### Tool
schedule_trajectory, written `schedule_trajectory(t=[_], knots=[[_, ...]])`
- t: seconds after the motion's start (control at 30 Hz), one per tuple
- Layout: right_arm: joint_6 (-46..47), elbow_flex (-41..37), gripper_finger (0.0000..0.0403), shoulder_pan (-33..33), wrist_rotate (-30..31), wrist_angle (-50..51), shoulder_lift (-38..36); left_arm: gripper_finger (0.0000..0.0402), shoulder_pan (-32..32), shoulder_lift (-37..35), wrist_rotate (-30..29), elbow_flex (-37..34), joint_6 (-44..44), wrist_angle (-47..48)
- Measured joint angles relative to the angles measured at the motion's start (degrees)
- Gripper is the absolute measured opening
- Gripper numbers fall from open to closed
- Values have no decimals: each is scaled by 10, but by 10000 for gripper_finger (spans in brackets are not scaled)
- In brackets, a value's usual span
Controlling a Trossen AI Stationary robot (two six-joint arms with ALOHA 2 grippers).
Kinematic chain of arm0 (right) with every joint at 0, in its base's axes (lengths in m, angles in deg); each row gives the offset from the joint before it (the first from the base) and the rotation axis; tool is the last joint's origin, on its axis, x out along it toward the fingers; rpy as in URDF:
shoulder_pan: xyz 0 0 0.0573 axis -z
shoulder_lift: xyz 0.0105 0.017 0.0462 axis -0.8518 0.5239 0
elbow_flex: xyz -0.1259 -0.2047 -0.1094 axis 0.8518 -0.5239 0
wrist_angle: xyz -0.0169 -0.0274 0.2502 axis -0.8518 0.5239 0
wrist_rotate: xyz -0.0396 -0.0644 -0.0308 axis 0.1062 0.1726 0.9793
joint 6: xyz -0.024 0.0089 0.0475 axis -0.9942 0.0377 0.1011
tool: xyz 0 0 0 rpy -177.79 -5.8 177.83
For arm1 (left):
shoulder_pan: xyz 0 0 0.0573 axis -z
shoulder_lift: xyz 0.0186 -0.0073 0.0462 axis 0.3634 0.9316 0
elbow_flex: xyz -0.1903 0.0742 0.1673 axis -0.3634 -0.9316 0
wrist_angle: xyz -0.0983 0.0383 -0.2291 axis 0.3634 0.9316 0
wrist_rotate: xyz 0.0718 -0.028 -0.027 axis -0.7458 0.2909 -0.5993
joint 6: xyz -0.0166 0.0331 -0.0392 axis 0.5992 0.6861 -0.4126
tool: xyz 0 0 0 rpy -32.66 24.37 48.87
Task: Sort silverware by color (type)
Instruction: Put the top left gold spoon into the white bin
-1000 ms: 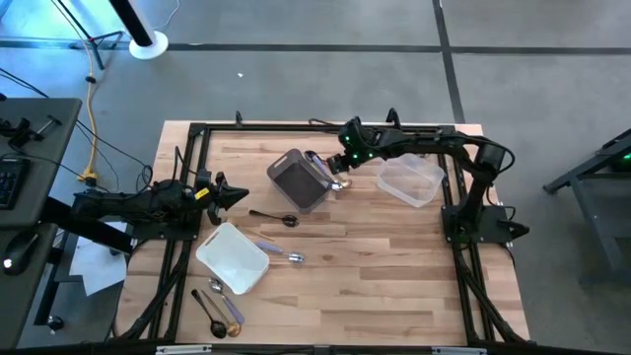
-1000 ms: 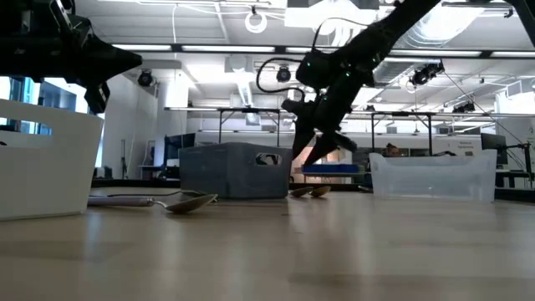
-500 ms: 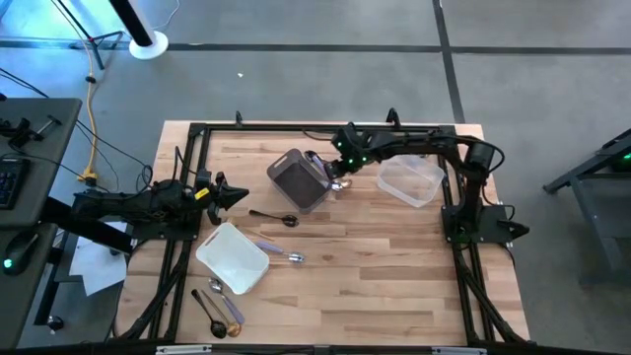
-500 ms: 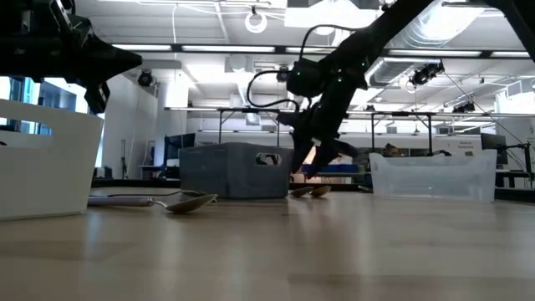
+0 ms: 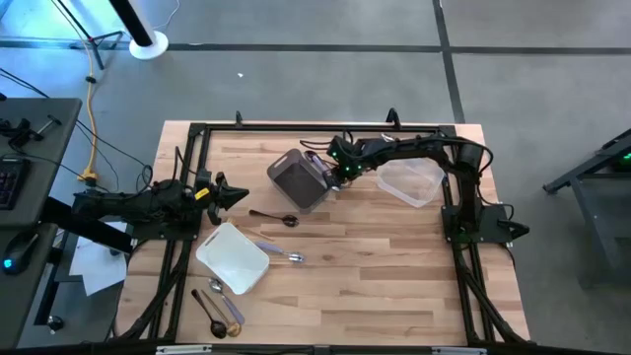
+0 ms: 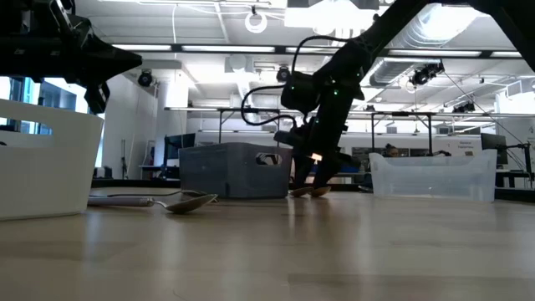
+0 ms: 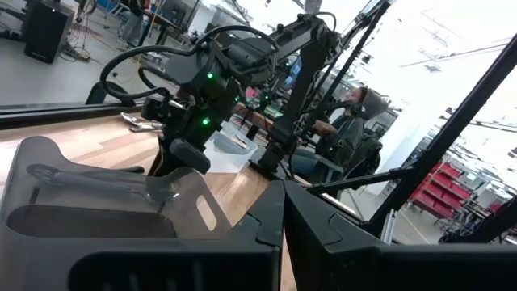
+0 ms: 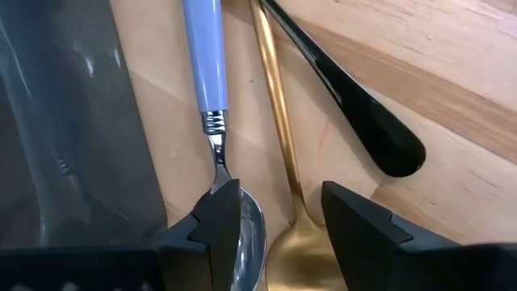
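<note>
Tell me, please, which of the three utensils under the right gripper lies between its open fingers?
The gold utensil: its neck runs between the right gripper fingers, while the lilac-handled spoon sits under one finger and the black utensil lies off to the side.

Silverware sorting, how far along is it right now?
Early on. Nothing looks sorted yet: the white tray shows nothing inside. The right gripper is open, low over a lilac-handled spoon, a gold spoon and a black piece beside the grey bin. The left gripper waits shut. Left: a black spoon, another lilac-handled piece and a cluster near the front edge.
</note>
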Motion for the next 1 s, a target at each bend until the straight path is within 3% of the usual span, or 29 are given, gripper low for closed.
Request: schedule_trajectory(t=[0.23,0.63,1.0], knots=[[-17,0,143,1,31,17,0,1,0,0,0,0,0,0],[-64,0,10,18,42,46,-1,1,0,0,0,0,0,0],[-90,0,2,19,17,47,-1,1,0,0,0,0,0,0]])
